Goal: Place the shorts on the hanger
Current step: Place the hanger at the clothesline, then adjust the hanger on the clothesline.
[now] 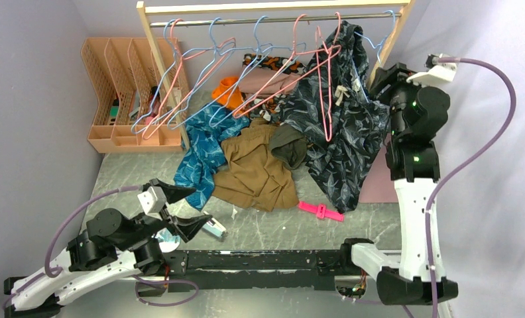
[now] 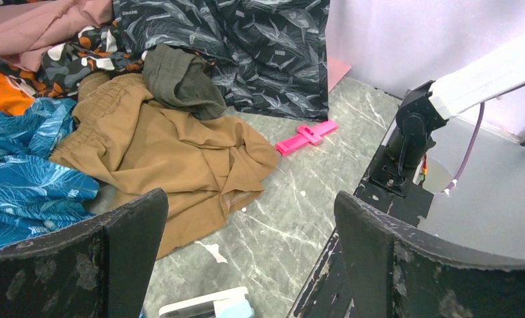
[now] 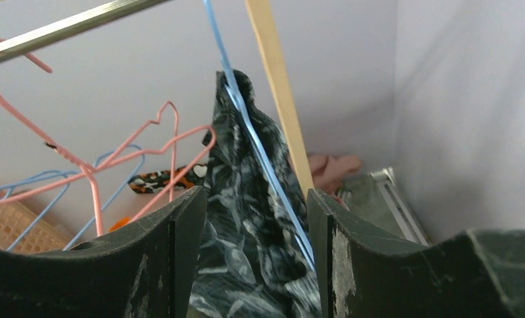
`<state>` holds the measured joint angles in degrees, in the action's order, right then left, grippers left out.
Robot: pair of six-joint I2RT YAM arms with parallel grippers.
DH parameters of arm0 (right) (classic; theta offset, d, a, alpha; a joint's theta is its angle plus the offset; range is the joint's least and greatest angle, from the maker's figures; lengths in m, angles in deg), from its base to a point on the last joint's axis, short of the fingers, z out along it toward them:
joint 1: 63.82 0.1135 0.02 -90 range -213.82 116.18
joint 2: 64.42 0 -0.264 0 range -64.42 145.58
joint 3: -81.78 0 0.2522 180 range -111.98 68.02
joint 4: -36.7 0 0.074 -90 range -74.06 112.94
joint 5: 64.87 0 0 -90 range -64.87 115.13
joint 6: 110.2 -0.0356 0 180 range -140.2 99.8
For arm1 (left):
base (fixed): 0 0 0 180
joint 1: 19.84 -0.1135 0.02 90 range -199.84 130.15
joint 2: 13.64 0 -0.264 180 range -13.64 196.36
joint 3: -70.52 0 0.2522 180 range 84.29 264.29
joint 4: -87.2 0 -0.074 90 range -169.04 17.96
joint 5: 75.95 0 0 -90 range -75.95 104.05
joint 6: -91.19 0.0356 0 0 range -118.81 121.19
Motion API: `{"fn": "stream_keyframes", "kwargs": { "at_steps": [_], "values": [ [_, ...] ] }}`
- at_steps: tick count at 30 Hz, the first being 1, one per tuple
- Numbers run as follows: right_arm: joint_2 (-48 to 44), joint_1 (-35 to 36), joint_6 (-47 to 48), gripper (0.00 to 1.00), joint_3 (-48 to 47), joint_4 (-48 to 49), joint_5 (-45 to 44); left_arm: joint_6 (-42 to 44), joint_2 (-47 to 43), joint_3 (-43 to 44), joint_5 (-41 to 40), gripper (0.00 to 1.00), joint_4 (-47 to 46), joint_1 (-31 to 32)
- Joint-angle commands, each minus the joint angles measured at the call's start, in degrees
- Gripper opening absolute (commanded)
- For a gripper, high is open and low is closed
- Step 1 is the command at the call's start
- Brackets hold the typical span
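Note:
The dark leaf-print shorts (image 1: 343, 132) hang at the right end of the rail, draped over a light-blue wire hanger (image 1: 380, 41), with their lower part resting on the table. In the right wrist view the blue hanger (image 3: 253, 132) wire runs down across the shorts (image 3: 243, 199). My right gripper (image 3: 252, 222) is raised beside them, and its jaws stand apart in front of the hanging fabric without pinching it. From above, the right gripper (image 1: 381, 81) sits at the shorts' right edge. My left gripper (image 1: 192, 208) is wide open and holds nothing, well above the table near the front left.
Pink hangers (image 1: 313, 66) and other blue ones hang on the metal rail (image 1: 273, 20) of a wooden rack. A brown garment (image 1: 256, 165), a teal garment (image 1: 203, 149) and a pink clip (image 1: 321, 211) lie on the table. A peach organizer (image 1: 124, 93) stands at the back left.

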<state>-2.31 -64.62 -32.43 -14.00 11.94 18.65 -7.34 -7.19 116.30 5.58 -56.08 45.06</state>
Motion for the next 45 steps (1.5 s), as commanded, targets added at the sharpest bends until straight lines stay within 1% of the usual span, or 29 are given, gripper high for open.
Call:
{"fn": "stream_keyframes", "kwargs": {
  "at_steps": [1, 4, 9, 16, 23, 26, 30, 33, 37, 45],
  "values": [
    [-3.8, -0.3, -2.5, 0.61, 2.4, -10.6, -6.7, 0.7, -1.1, -0.6, 1.4, 0.99, -0.9, -0.4],
    [-5.0, -0.3, -4.3, 0.61, 4.8, -13.8, -6.3, 0.8, -0.8, -0.8, 1.8, 0.99, -1.2, -0.3],
    [-6.3, -0.4, -4.6, 0.62, 7.7, -12.5, -2.7, 0.7, -0.1, -0.6, 2.5, 0.99, -1.0, -0.3],
    [-3.5, -0.3, -2.6, 0.61, 3.9, -14.9, -7.7, 0.5, 0.0, -0.5, 2.7, 0.99, -0.9, -0.3],
    [-5.3, -0.3, -2.9, 0.61, 4.9, -17.2, -11.0, 0.6, -0.2, -0.5, 2.7, 0.99, -0.9, -0.3],
    [-6.7, -0.3, -3.7, 0.62, 6.4, -17.9, -10.4, 0.7, -0.2, -0.6, 2.9, 0.99, -0.9, -0.3],
    [-8.9, -0.3, -3.9, 0.62, 6.8, -15.6, -7.9, 0.7, -0.1, -0.7, 3.1, 0.99, -1.1, -0.3],
    [-6.5, -0.1, -3.6, 0.62, 2.2, -15.9, -7.7, 0.6, 0.1, -0.6, 2.9, 0.99, -1.0, -0.3],
    [-1.0, 0.3, -3.9, 0.63, -4.6, -16.6, -8.8, 0.5, 0.4, -0.5, 2.8, 0.99, -1.0, -0.3],
    [7.5, 0.7, -2.2, 0.63, -9.6, -14.8, -7.5, 0.4, 1.0, -0.4, 2.4, 1.0, -0.9, -0.3]
  ]
}}
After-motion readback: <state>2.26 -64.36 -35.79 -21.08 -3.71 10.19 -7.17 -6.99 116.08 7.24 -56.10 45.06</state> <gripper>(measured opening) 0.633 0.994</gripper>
